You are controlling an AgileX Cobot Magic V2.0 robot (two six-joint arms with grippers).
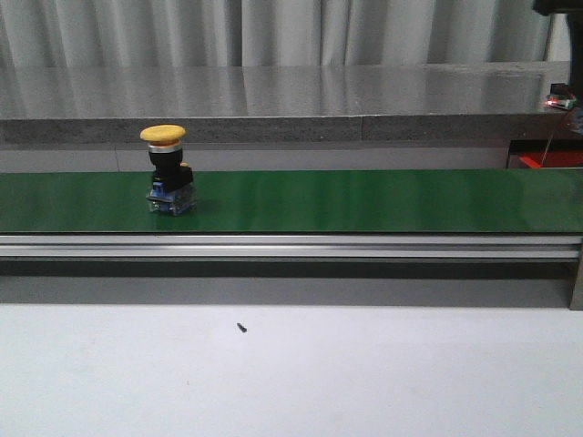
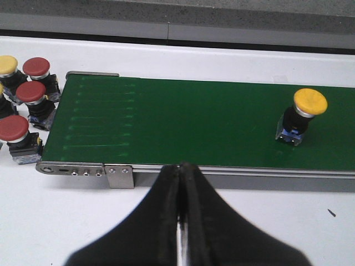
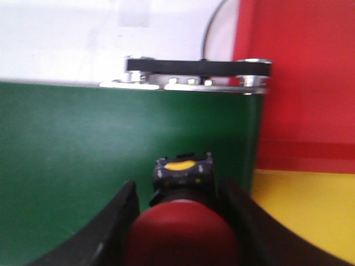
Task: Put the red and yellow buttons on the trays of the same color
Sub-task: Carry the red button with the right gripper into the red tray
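Right gripper (image 3: 180,221) fingers clamp red button (image 3: 183,235) over green belt (image 3: 83,155), beside red tray (image 3: 299,77). Left gripper (image 2: 180,183) fingers closed, empty. Yellow button (image 1: 168,169) upright on belt: rigid, light, probably top-heavy; grip black body under cap.

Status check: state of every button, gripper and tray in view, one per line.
Yellow button: upright on the green belt, untouched.
Red button: between the right gripper's fingers, over the belt end.
Right gripper: shut on the red button.
Left gripper: shut, empty, short of the belt.
Spare buttons: standing on the table past the belt end.
Red tray: nothing on its visible part.
Yellow tray: same.
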